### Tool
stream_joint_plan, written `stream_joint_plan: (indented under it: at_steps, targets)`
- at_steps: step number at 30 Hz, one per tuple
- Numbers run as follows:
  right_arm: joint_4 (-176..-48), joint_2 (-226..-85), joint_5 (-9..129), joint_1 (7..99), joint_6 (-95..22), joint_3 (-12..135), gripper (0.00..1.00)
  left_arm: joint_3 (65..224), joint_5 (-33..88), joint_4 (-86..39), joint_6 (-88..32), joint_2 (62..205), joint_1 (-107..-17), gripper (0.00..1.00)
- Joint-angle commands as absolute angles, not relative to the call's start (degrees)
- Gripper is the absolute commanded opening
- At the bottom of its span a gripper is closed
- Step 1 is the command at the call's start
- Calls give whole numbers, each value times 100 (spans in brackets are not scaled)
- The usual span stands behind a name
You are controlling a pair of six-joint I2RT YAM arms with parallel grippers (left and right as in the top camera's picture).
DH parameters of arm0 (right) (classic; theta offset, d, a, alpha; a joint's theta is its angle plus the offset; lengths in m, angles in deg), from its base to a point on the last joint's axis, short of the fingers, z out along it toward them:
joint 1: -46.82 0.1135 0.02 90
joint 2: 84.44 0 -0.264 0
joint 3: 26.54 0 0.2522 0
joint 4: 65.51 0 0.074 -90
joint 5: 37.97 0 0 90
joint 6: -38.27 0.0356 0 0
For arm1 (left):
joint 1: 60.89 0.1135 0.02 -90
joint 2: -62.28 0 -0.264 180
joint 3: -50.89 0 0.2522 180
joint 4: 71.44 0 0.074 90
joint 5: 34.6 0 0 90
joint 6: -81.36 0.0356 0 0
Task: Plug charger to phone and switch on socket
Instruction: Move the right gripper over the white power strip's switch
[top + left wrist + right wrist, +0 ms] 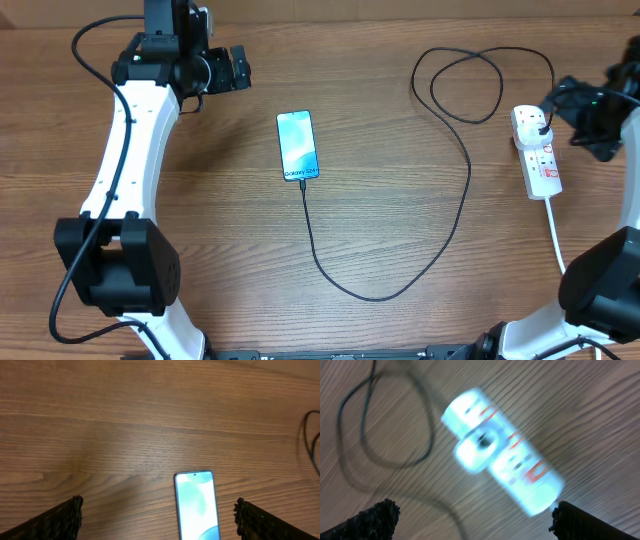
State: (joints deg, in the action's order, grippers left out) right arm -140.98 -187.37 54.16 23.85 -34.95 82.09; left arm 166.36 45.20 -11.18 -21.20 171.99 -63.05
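The phone (pixel 297 145) lies flat mid-table, light blue screen up; the left wrist view shows it too (pixel 196 505). The charger (pixel 455 215), a thin black cable, runs from the phone's near short edge, loops across the table and ends in a white plug (pixel 538 123) seated in the socket (pixel 540 160), a white strip with red switches. My left gripper (pixel 238 68) hovers open, up and left of the phone, with nothing between its fingers (pixel 56 522). My right gripper (pixel 572 118) is open just right of the socket (pixel 502 460), which looks blurred.
A thick white cord (pixel 553 230) leaves the socket toward the near edge. The black cable forms a loop (pixel 470 85) at the back right. Both arms' white links and dark bases flank the table's left and right sides.
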Motion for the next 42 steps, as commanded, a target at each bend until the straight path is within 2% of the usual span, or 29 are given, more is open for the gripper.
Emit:
stream_joint_plan:
  at_steps: [1, 8, 12, 19, 27, 42]
  targets:
    - [-13766, -18733, 4483, 2217, -3509, 7947, 100, 16634, 4662, -1120, -1975, 17253, -6316, 100]
    - [-13099, -18737, 4288, 1828, -3581, 7514, 100, 16634, 4662, -1120, -1975, 17253, -6316, 100]
    - [-12684, -18766, 4566, 1636, -4188, 7204, 100, 16634, 4662, -1120, -1975, 17253, -6316, 100]
    - [-12634, -19205, 5130, 1557, -4328, 7169, 100, 16634, 4662, -1120, -1975, 17253, -6316, 100]
    - [-12481, -19913, 5108, 1548, -4324, 7169, 100, 16634, 4662, -1120, -1975, 17253, -6316, 100]
    - [-12450, -20095, 5167, 1550, -4328, 7164, 100, 16634, 4662, -1120, -1975, 17253, -6316, 100]
